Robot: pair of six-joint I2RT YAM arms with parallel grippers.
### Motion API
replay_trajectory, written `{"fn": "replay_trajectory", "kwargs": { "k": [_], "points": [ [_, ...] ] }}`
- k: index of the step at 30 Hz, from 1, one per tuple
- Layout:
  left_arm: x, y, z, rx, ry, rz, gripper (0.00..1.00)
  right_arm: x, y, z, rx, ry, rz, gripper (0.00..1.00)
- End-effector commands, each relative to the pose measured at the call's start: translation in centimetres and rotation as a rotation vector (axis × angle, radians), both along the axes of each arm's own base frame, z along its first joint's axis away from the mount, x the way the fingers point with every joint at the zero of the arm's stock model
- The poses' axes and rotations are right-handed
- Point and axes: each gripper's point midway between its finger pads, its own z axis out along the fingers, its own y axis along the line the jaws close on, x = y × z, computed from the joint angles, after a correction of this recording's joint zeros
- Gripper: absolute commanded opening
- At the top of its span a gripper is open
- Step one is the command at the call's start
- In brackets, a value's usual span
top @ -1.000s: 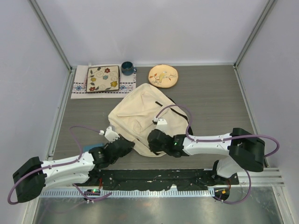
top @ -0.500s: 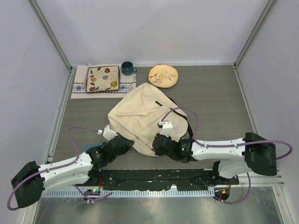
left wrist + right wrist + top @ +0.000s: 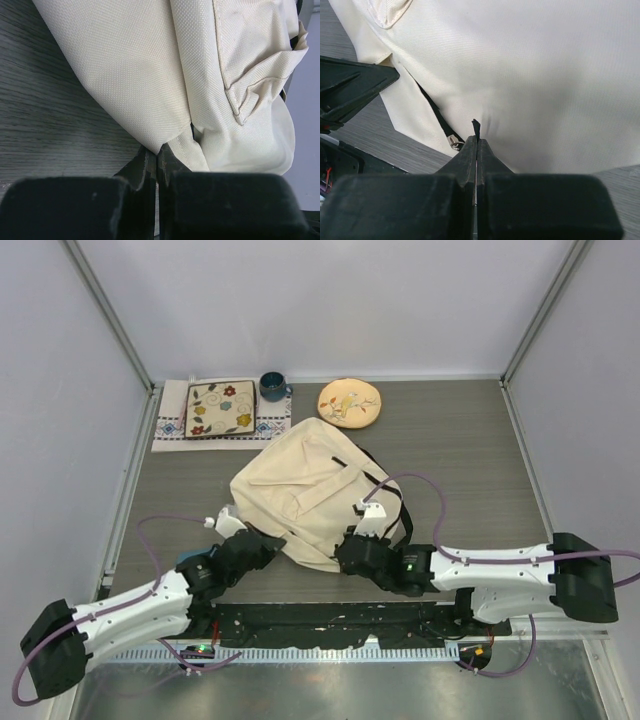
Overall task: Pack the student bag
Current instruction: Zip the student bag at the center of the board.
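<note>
Top external view: the bag (image 3: 305, 485) is laid mid-table, its near edge pinched by the closed left gripper (image 3: 272, 543) and its zipper pull held by the closed right gripper (image 3: 347, 544). A plate (image 3: 349, 402), a cup (image 3: 272, 387) and a square dish (image 3: 220, 408) are set far behind.

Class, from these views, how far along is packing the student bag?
Done: nothing looks packed; the student bag lies flat, no opening visible. In hand: the left gripper pinches fabric at its near edge, the right gripper holds the zipper pull. To do: opening and filling it; the round plate and blue cup sit outside, at the far edge.
</note>
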Motion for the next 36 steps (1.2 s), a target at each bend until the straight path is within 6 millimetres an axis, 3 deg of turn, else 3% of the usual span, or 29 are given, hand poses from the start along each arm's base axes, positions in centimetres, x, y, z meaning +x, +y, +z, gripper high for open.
{"fn": "replay_trajectory", "kwargs": {
  "k": [1, 13, 21, 22, 26, 29, 32, 36],
  "points": [
    [0.9, 2.9, -0.9, 0.08, -0.02, 0.091, 0.0, 1.0, -2.6, 0.7, -0.025, -0.071, -0.089, 0.01],
    [1.1, 4.7, -0.9, 0.107, -0.004, 0.113, 0.0, 2.1, -4.9, 3.2, -0.005, -0.166, -0.154, 0.01],
    [1.2, 4.3, 0.1, 0.114, -0.023, 0.061, 0.03, 1.9, -3.9, 3.5, 0.024, -0.176, -0.106, 0.01],
    [1.2, 4.1, 0.5, 0.118, -0.03, 0.044, 0.05, 1.9, -3.4, 3.8, 0.046, -0.181, -0.1, 0.01],
    [0.8, 3.8, 1.9, 0.174, -0.046, -0.043, 0.43, 1.9, -2.8, 4.1, 0.077, -0.199, -0.08, 0.01],
    [0.5, 4.1, 3.3, 0.229, -0.06, -0.09, 0.61, 2.0, -2.6, 4.3, 0.091, -0.212, -0.071, 0.01],
    [0.5, 3.5, 5.4, 0.223, -0.12, -0.146, 0.72, 1.9, -2.5, 4.3, 0.098, -0.216, -0.065, 0.01],
    [0.4, 1.1, 8.4, 0.156, -0.18, -0.251, 0.76, 1.9, -2.3, 4.3, 0.109, -0.212, -0.062, 0.01]
  ]
}}
